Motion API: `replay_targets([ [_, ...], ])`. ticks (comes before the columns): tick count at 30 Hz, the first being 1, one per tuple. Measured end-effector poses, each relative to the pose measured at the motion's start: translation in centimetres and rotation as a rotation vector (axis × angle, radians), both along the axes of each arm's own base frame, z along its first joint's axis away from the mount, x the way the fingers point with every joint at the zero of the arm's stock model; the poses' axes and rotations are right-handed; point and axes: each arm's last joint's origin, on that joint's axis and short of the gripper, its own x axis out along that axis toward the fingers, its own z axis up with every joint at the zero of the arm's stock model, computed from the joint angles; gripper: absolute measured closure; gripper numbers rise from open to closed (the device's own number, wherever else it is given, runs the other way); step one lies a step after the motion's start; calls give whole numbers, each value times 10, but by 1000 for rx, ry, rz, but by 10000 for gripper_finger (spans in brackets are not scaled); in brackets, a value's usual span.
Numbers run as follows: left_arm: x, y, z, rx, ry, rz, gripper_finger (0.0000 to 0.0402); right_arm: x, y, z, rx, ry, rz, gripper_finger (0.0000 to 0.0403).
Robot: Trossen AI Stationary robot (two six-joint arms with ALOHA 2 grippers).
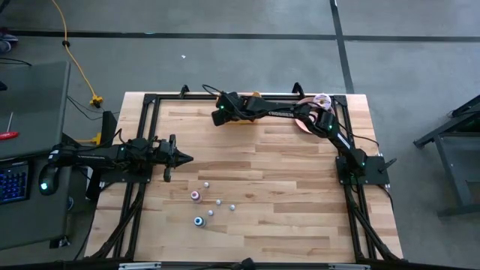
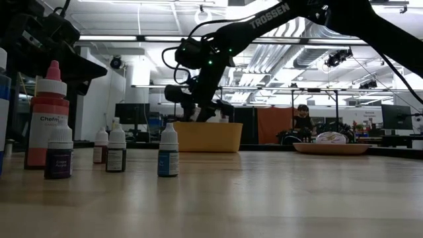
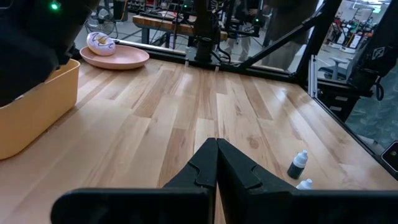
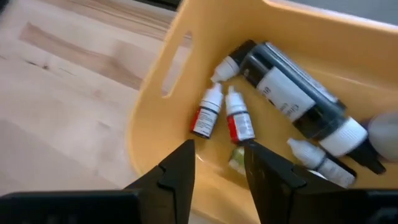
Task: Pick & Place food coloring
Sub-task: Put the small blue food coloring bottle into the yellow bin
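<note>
We see a wooden table (image 1: 270, 202) edged with a black frame (image 1: 150, 98). At its far edge sits a yellow bin (image 4: 155, 93) with a slot handle in its wall, and near it, toward the right corner, a pink plate (image 3: 118, 60) carrying a donut (image 3: 99, 42). On the grey floor beyond the table's left corner a yellow cable (image 1: 75, 60) trails. A blue-lit keyboard (image 1: 13, 184) lies off to the left. In the room behind, a person (image 2: 303, 119) sits among desks and monitors.
</note>
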Motion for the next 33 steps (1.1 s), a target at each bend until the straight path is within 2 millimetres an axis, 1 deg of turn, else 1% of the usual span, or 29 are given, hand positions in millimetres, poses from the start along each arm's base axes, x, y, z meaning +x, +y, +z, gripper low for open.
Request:
replay_targets([
  [4, 0, 0, 0, 0, 0, 0, 401, 3, 3, 3, -20, -9, 48, 268],
  [7, 0, 0, 0, 0, 0, 0, 401, 2, 6, 12, -47, -10, 90, 264],
  [12, 0, 0, 0, 0, 0, 0, 401, -1, 18, 43, -158, -4, 170, 263],
  [14, 0, 0, 0, 0, 0, -1, 401, -2, 26, 58, -211, -5, 240, 262],
  [17, 0, 0, 0, 0, 0, 0, 401, -3, 45, 84, -267, -33, 394, 262],
  [21, 0, 0, 0, 0, 0, -1, 401, -10, 74, 115, -299, -85, 568, 262],
  [26, 0, 0, 0, 0, 0, -1, 401, -28, 112, 160, -343, -159, 722, 262],
  [28, 0, 0, 0, 0, 0, 0, 401, -37, 129, 173, -353, -166, 772, 262],
  [33, 0, 0, 0, 0, 0, -1, 401, -55, 168, 197, -382, -191, 875, 262],
])
